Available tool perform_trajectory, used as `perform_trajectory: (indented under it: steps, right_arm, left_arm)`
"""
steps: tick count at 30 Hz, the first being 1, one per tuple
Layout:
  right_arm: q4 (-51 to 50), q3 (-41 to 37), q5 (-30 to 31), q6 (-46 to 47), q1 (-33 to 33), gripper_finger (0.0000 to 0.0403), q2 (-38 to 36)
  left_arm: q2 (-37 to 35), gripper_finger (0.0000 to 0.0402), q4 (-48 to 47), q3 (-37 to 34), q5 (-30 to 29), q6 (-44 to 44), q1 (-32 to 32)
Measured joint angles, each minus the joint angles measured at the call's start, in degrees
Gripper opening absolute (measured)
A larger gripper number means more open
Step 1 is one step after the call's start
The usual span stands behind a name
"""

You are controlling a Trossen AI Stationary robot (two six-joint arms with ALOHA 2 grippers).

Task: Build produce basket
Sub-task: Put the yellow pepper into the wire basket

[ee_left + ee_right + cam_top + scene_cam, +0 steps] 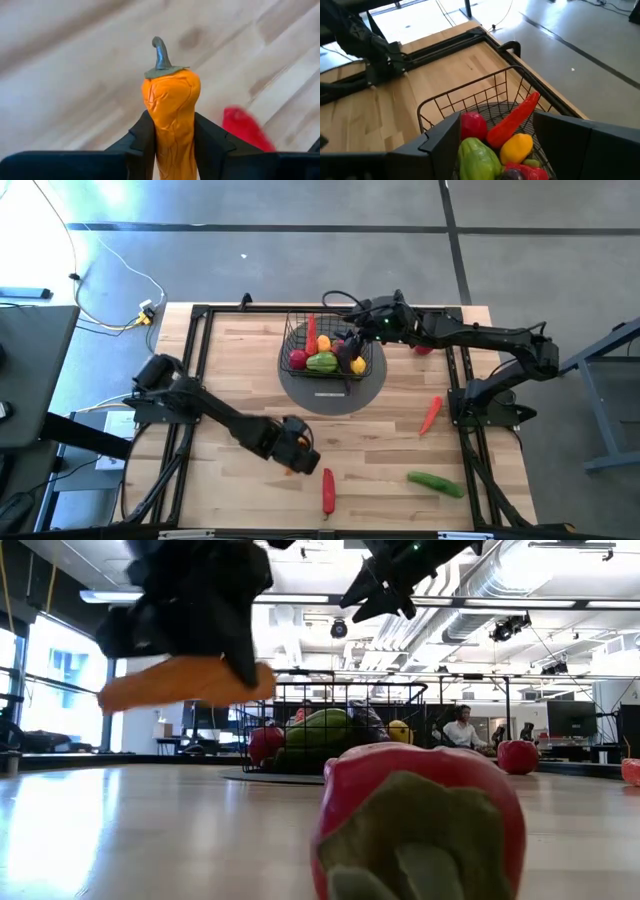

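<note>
Pale wooden slatted table (240, 370), black-framed. Round grey disc mat (370, 388) at roughly 12 o'clock of table centre; on it the small black wire-mesh basket (292, 332), holding a red tomato (473, 124), green pear-shaped piece (477, 157), yellow lemon (518, 147) and long red pepper (516, 120) leaning on the rim. Right gripper (352, 315) hovers over the basket's 3 o'clock side, fingers apart, nothing between them. Left gripper (297, 457) at 6 o'clock of the basket, well apart from it, off the tabletop, clamped on a slim orange pepper (172, 115), stem outward. Loose: green cucumber (435, 482) at 4 o'clock, red chilli (430, 414) at 3 o'clock, red pepper (328, 490) just beside the left gripper.
</note>
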Motion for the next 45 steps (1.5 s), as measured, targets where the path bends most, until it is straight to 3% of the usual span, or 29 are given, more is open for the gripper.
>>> perform_trajectory:
  steps: [12, 20, 37, 45]
  right_arm:
    - [0.0, 0.0, 5.5, -1.4, -0.7, 0.0232, 0.0]
    - [0.0, 0.0, 6.6, -1.4, -0.7, 0.0232, 0.0]
    - [-1.6, 0.0, 6.7, 10.8, -0.7, 0.0232, 0.0]
    - [-6.3, 0.0, 8.9, 12.5, -0.6, 0.0235, 0.0]
  left_arm:
    - [-11.5, 0.0089, -1.8, 0.1, -8.2, 14.4, 13.2]
    - [-15.4, 0.0090, -1.0, 0.2, -9.0, 25.2, 24.3]
    - [-15.6, 0.0090, 7.1, 0.2, 0.2, 49.7, 43.9]
    - [-14.7, 0.0101, 8.3, 0.2, 11.5, 53.5, 49.8]
